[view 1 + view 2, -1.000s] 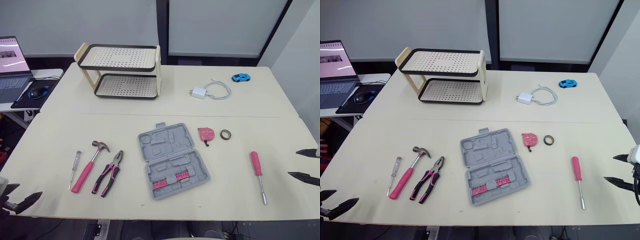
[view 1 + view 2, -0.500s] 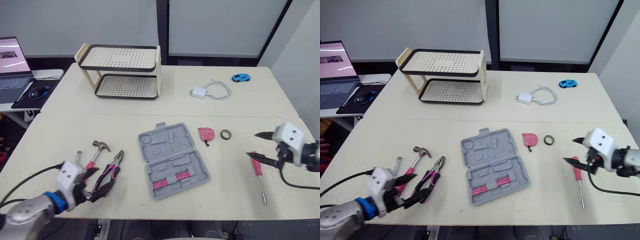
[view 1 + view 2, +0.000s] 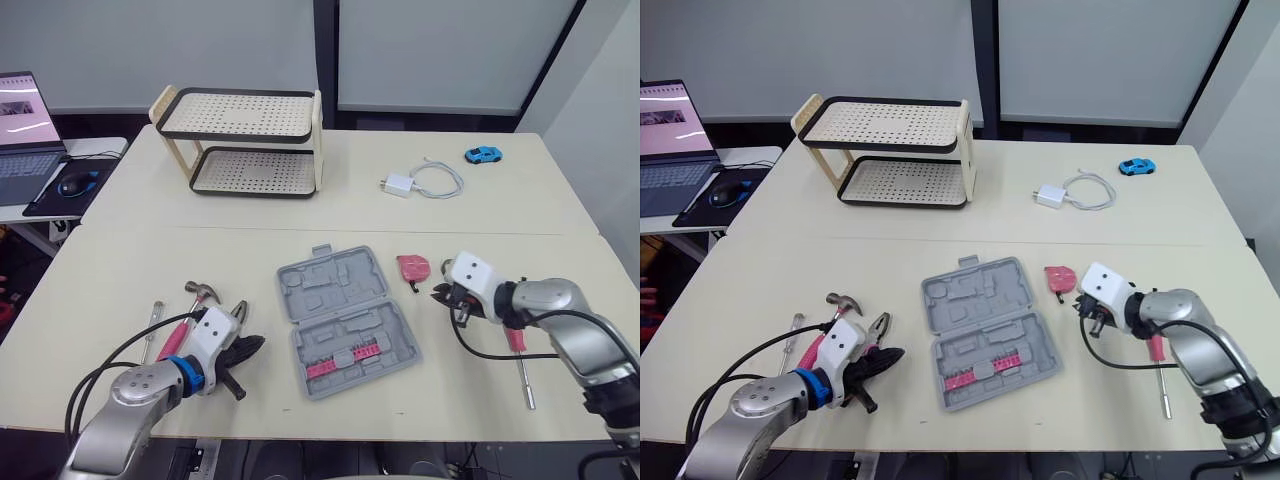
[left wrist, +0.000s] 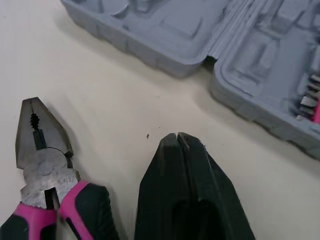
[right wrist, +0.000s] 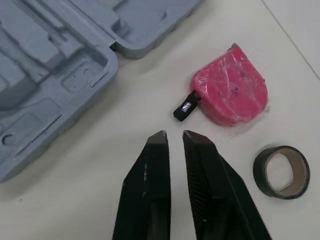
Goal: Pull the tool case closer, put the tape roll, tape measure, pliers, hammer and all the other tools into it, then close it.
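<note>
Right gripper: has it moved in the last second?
Yes. The right gripper crossed from right of the screwdriver to its left, near the tape measure.

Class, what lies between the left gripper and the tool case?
Bare tabletop, as the left wrist view shows, from the left gripper to the tool case; the pliers lie aside.

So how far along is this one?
Nothing packed: the case lies open, while hammer, pliers, tape measure and tape roll sit on the table. Left hand, empty, is by the pliers; right hand, empty, near the tape measure. Pulling, packing, closing remain.
</note>
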Robot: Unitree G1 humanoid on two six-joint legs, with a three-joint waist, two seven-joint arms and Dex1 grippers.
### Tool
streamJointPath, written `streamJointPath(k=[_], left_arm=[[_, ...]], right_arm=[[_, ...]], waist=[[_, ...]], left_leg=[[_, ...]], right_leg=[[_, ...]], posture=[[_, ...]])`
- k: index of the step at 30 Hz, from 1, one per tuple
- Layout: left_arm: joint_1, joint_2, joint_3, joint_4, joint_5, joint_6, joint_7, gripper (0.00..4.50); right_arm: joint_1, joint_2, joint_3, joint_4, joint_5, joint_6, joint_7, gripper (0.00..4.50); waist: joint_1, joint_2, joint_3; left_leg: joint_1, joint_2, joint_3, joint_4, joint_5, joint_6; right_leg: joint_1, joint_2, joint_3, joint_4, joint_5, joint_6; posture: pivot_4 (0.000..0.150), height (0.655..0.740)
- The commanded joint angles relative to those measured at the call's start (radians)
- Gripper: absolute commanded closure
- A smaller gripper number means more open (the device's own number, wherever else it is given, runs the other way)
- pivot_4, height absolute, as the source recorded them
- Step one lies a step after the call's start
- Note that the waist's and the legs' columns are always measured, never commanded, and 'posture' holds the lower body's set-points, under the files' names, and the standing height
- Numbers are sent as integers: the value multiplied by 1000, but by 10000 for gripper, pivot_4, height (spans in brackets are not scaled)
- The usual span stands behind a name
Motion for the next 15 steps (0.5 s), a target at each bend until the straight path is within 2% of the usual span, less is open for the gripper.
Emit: streamJointPath(k=[1,15], left_arm=[[-41,-15,-27,12,15,-11,6,45000],[-122,-40,-89,40,22,34,-7,45000]], right_arm=[[-57,37,41,62,-37,-44,5,44801],[-208,195,132,341,-132,-161,18,44801]], waist=[[0,0,0],[-2,0,0]], left_leg=[[0,0,0,0,0,0],[0,0,-1,0,0,0]], right_leg=[[0,0,0,0,0,0],[-1,0,-1,1,1,0]], posture=[[1500,7350],[1500,7350]])
